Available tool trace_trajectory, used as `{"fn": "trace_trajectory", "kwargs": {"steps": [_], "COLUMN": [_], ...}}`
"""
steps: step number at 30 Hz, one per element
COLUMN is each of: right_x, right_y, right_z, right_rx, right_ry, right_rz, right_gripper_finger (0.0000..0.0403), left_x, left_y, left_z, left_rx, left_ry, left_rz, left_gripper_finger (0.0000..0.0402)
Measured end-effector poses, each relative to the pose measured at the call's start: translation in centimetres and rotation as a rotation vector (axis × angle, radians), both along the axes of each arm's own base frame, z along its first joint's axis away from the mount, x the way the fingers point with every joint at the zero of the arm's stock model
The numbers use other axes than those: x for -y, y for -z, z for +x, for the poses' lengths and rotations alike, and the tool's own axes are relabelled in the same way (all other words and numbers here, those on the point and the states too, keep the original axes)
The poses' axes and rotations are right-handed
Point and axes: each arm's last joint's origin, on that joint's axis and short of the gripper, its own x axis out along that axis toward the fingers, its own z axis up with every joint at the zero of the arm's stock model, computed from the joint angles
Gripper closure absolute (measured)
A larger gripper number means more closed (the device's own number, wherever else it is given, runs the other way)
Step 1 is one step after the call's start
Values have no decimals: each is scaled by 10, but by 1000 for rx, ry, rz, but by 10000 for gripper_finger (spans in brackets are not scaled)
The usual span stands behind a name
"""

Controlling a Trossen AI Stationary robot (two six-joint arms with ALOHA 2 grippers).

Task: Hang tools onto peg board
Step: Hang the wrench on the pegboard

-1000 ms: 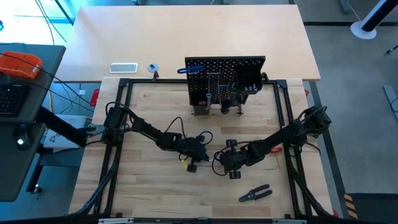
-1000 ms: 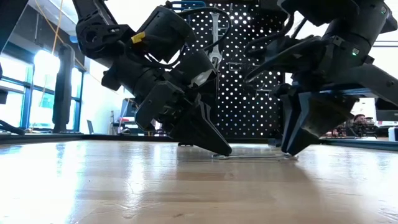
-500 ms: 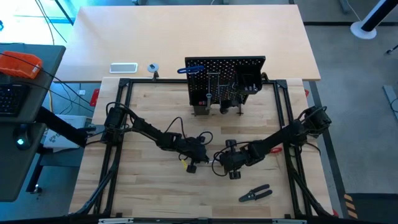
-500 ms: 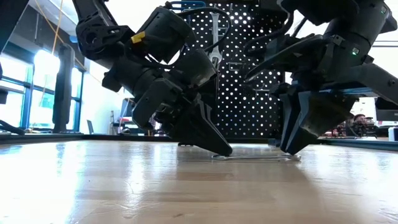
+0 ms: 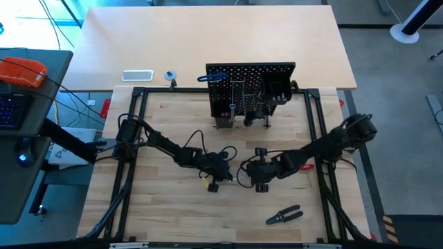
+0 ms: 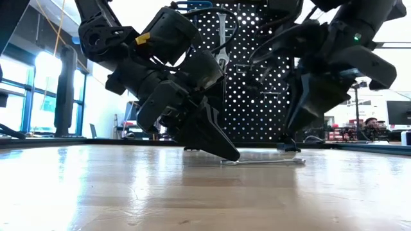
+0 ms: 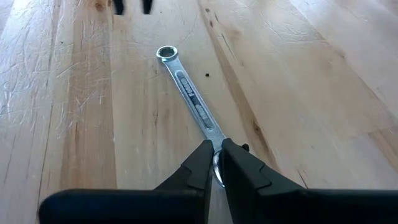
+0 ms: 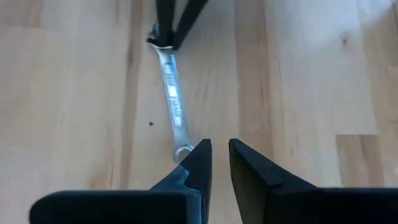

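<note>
A silver wrench (image 7: 189, 93) lies flat on the wooden table between my two grippers; it also shows in the low view (image 6: 263, 162) and the right wrist view (image 8: 173, 93). My left gripper (image 7: 217, 163) is shut on the wrench's end nearest it, low at the table (image 6: 226, 154). My right gripper (image 8: 221, 155) is slightly open and empty, raised above the table (image 6: 297, 131), with the wrench's ring end (image 8: 181, 152) beside one finger. The black peg board (image 5: 249, 83) stands upright at the far side with several tools hanging on it. My left gripper pinches the wrench's shaft near its end (image 7: 217, 149), opposite the ring end (image 7: 166, 53), between its two fingertips. The fingers slant down from the table's left and lie along the wrench. The wrench lies on the table along its length.
Black-handled pliers (image 5: 284, 216) lie near the table's front right. A red-handled clamp (image 5: 304, 166) lies under my right arm. A white tray (image 5: 137, 75) and a small tape roll (image 5: 169, 75) sit on the far table left of the peg board.
My right gripper has risen off the table from the wrench's ring end and drawn a little toward the far edge. The wrench has stayed flat on the table, with my left gripper still on its other end.
</note>
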Motion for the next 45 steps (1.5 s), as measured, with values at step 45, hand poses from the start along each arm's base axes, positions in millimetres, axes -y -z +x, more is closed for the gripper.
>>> {"fn": "trace_trajectory", "kwargs": {"steps": [45], "right_x": [8], "right_y": [39], "right_z": [16], "right_rx": [-114], "right_ry": [-18], "right_rz": [92], "right_gripper_finger": [352], "left_x": [1], "left_y": [0], "left_z": [0], "left_rx": [-4], "left_ry": [4], "left_rz": [-2], "left_gripper_finger": [376]}}
